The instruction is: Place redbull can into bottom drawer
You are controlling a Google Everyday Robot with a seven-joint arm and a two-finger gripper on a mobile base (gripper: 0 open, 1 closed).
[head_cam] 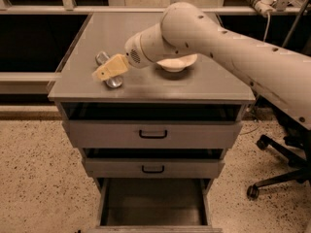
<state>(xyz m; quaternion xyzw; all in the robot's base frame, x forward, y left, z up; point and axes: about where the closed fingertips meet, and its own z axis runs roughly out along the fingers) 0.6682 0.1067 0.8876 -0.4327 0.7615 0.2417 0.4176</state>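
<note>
The redbull can [113,81] lies on its side on the left part of the grey cabinet top [194,89], slim and silver. My gripper [104,71] with tan fingers hangs right over the can's middle and hides part of it. The bottom drawer [153,203] is pulled open below, a plain grey box with nothing in it.
A white bowl [177,62] stands on the cabinet top right of the can, partly behind my arm [228,47]. Two shallower drawers with black handles [153,134] sit above the open drawer. An office chair base [277,174] stands on the floor at the right.
</note>
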